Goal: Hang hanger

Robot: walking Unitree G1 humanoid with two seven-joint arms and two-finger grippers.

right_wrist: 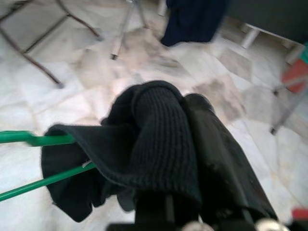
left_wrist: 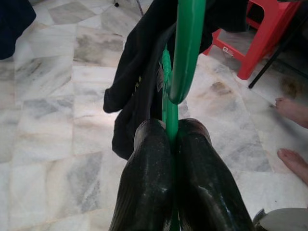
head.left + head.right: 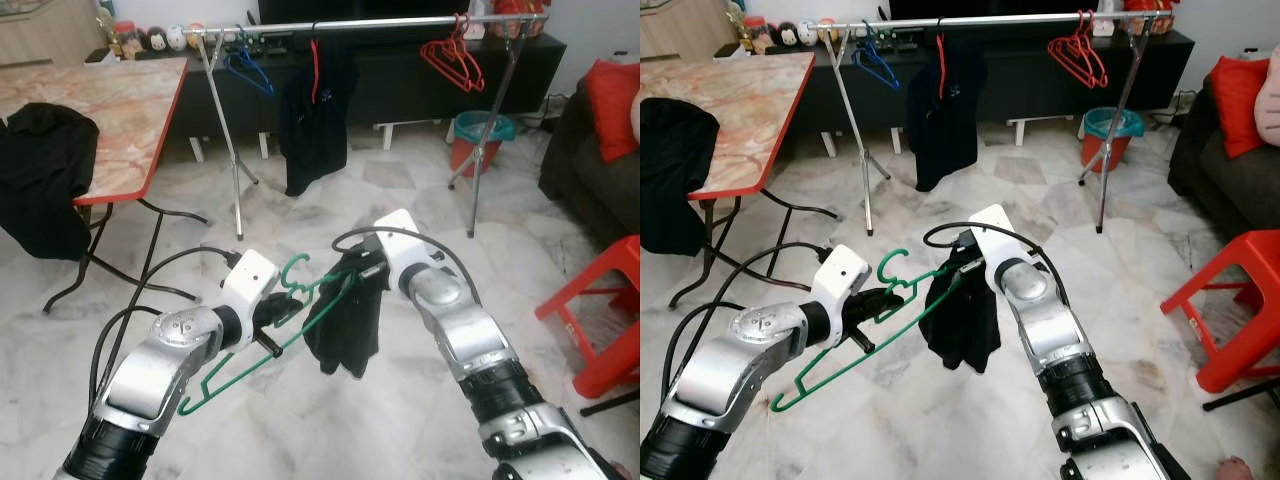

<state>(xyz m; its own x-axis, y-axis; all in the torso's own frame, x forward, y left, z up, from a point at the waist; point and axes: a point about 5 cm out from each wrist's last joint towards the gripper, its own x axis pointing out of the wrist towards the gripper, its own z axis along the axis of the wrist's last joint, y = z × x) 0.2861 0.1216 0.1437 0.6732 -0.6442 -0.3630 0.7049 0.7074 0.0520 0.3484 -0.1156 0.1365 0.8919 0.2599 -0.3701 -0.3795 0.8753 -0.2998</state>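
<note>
Low in the frame, the left gripper (image 3: 272, 318) is seen clamped on a green hanger (image 3: 262, 352), its fingers (image 2: 147, 183) pressed shut against the plastic. At centre frame the right gripper (image 3: 384, 254) is wrapped in a black garment (image 3: 347, 318) draped over the hanger's far end; it appears to be pinching the cloth, though the fingers are hidden beneath it. No readable writing is seen. Across the top of the frame a clothes rail (image 3: 380, 24) is seen, carrying a blue hanger (image 3: 247, 68), a dark jacket (image 3: 313, 110) and red hangers (image 3: 455, 58). A table (image 3: 100, 110) stands upper left, a red stool (image 3: 598, 310) at right.
</note>
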